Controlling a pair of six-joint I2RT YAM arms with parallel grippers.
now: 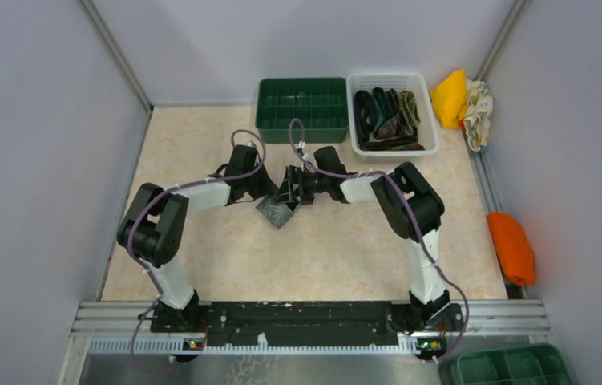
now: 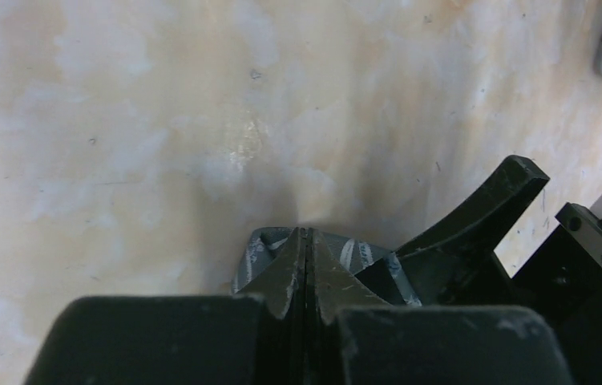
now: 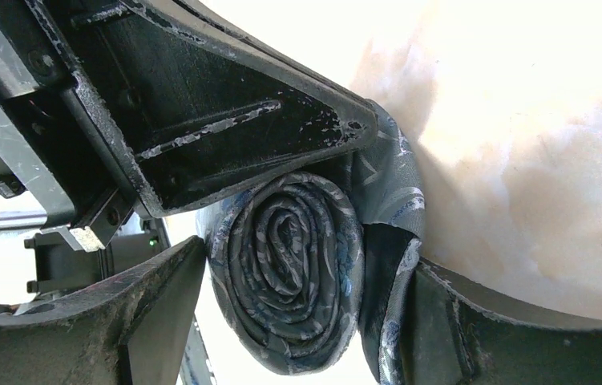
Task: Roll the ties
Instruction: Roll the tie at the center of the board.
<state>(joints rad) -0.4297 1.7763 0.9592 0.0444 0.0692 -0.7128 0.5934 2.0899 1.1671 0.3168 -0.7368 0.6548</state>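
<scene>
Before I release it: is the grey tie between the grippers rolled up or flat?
Rolled. The right wrist view shows the grey tie wound into a spiral coil, its outer end loose alongside.

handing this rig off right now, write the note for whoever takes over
left gripper: shut, pinching fabric of the grey tie beside its coil, as far as the views show.
right gripper: jaws wide, around the coil.
done: grey tie is rolled, resting on the table between both arms.
to do: place it, then roll the other ties lying loose in the white basket.
</scene>
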